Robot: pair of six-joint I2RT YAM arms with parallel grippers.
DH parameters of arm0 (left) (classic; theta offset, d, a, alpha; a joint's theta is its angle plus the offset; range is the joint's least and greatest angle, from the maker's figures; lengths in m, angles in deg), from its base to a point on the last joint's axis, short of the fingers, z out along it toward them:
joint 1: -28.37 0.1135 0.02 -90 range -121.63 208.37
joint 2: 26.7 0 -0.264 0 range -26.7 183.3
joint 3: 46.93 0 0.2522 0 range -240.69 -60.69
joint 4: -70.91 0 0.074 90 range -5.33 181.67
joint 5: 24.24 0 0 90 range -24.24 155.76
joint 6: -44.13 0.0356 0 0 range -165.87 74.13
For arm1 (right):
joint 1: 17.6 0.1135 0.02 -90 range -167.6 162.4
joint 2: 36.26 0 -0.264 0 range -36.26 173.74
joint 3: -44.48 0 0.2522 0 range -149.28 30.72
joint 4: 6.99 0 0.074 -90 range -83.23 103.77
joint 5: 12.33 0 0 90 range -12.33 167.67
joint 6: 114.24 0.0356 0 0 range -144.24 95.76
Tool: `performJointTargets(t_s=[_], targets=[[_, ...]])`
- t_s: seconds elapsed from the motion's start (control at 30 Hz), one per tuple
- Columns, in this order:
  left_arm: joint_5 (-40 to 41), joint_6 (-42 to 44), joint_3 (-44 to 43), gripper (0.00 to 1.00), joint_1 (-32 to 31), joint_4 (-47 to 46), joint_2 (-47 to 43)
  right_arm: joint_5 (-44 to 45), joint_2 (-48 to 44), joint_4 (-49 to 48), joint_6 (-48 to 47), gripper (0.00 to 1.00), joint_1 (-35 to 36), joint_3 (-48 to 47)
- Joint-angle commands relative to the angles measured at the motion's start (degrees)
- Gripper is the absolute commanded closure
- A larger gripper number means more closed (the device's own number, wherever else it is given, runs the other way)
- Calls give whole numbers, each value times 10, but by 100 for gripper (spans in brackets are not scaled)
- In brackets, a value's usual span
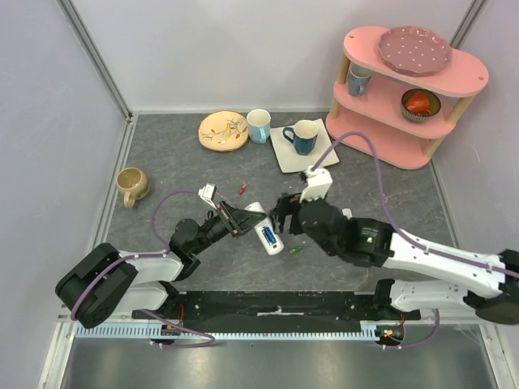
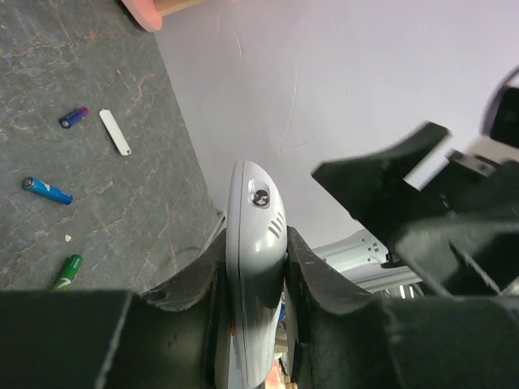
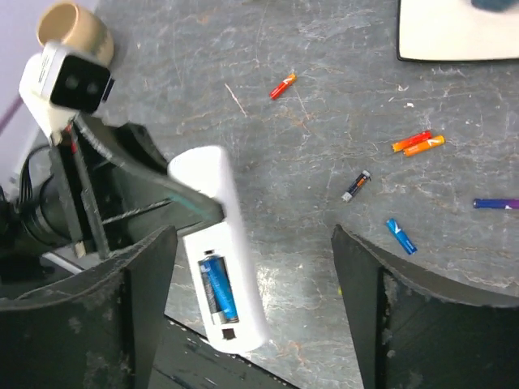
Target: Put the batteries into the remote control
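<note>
Loading stands partway done, by my reading. The remote control [image 3: 212,212] is held up off the counter [image 1: 174,162] between the two arms. The left fingers [image 2: 188,285] are pressed tight against its two long sides, and its recess face is turned up toward the right wrist camera. A blue battery [image 3: 219,293] and a darker one sit inside the dark recess, lying lengthwise along the remote. No strip of the recess beside them looks unfilled, so I judge that no more cells are wanted, though the number of slots is not plain.

The right fingers [image 3: 122,324] are spread wide and pinch nothing. They hang just over the remote, one on each side of it in the wrist view.

The other batteries lie loose on the counter, well apart from the remote:
- a small red-orange battery [image 3: 283,85] beyond it
- an orange pair [image 3: 418,143] lying side by side
- a dark battery [image 3: 356,185]
- a second blue battery [image 3: 401,236]
- a purple battery [image 3: 495,203] at the frame edge
- a green battery [image 1: 296,251] near the remote's lower end

A small white cover piece [image 2: 115,131] lies flat on the counter, so the recess is not yet closed.

What is left, as I judge it, is to press the cells home and perhaps fit the cover.
</note>
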Motion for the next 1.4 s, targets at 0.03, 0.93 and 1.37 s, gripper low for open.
performJointTargets(t_s=[0.03, 0.93, 1.37], targets=[[-11, -8, -14, 98, -2, -62, -4, -177, -87, -69, 81, 6, -122, 79], [-16, -8, -29, 98, -2, -75, 7, -435, -51, -217, 174, 10, -200, 188], [-16, -8, -27, 98, -1, -76, 6, -437, -57, -233, 195, 12, -214, 214]])
